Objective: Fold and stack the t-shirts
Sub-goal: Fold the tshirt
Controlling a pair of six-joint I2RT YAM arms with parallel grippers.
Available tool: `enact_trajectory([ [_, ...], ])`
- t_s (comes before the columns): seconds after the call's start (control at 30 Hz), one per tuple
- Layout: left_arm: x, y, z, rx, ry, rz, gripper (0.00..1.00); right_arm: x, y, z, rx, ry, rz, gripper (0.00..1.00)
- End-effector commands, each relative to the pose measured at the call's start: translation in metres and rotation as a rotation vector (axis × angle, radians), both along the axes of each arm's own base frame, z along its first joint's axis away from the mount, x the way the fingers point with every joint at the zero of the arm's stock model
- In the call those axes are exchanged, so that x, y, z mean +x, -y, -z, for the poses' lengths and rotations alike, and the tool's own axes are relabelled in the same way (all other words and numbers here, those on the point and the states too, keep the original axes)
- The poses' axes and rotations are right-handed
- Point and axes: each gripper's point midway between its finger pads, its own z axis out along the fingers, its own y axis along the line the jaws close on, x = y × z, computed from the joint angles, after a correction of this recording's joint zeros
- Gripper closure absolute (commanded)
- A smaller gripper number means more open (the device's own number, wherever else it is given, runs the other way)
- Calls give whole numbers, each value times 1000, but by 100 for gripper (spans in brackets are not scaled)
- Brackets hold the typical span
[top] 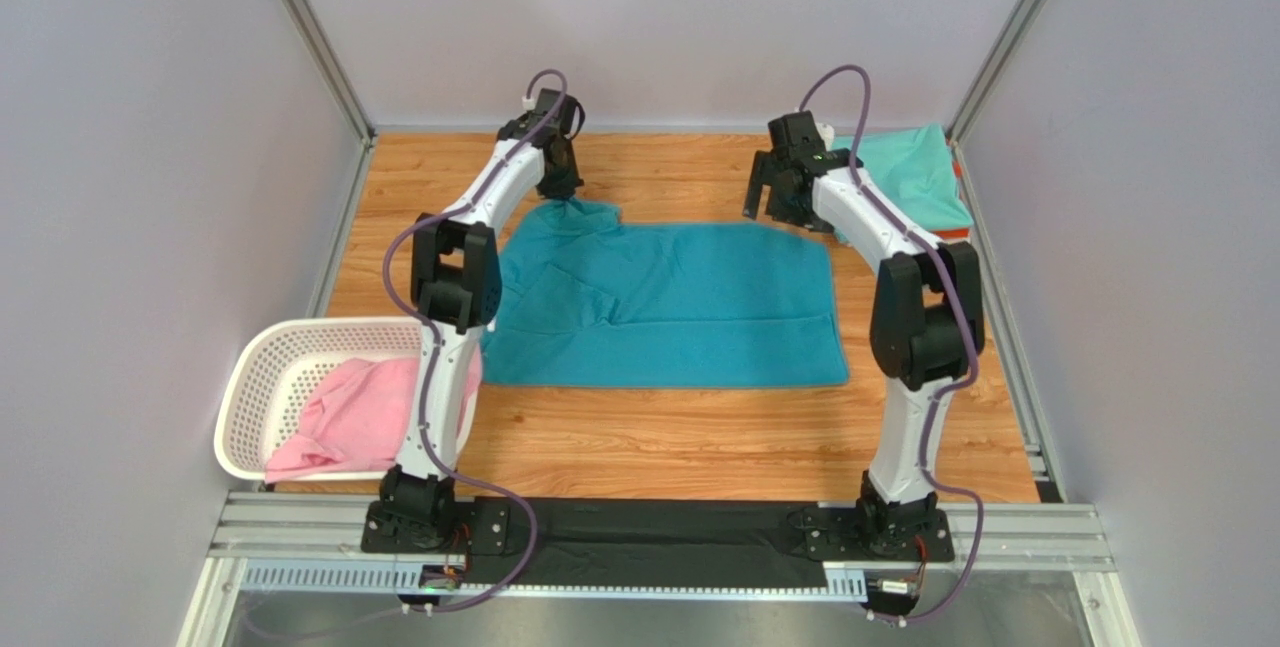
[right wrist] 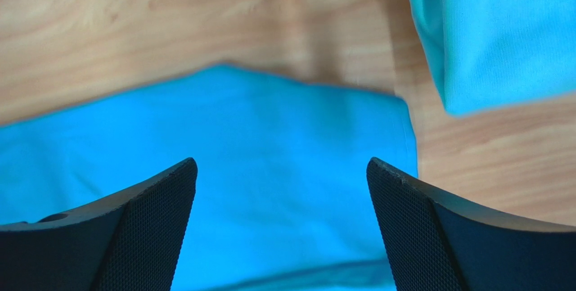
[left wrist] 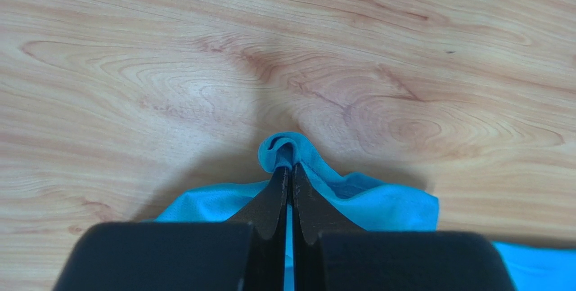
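A deep teal t-shirt (top: 676,302) lies spread on the wooden table, mostly flat, rumpled at its left side. My left gripper (top: 562,185) is shut on a pinch of its far left corner (left wrist: 287,148), lifting a small peak of cloth. My right gripper (top: 784,194) is open and empty, hovering above the shirt's far right corner (right wrist: 284,169). A folded mint green t-shirt (top: 920,175) lies at the far right corner of the table; it also shows in the right wrist view (right wrist: 500,28). A pink t-shirt (top: 361,415) lies crumpled in the basket. The orange one peeks out from under the mint green one.
A white plastic lattice basket (top: 271,362) sits at the near left edge of the table. Grey walls and metal rails enclose the table (top: 676,430) on all sides.
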Motion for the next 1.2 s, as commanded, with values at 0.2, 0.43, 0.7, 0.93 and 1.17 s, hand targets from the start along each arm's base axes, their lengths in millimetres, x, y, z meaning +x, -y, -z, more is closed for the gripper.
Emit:
enact_trajectory([
  [0.2,0,4,-60,-33,105,54,100,67,18,17,-172,9,64,5],
  [0.43,-15,-6,-68,-3,96,41,100,75,20,54,-206,-72,40,6],
  [0.7,-20,-4,-75,-25,99,36,100,63,24,69,-220,-135,40,19],
  [0.93,-23,-2,-72,-42,87,32,100,48,29,69,-241,-179,63,38],
  [1.17,-30,-5,-79,-41,89,16,100,43,33,51,-247,-161,83,65],
])
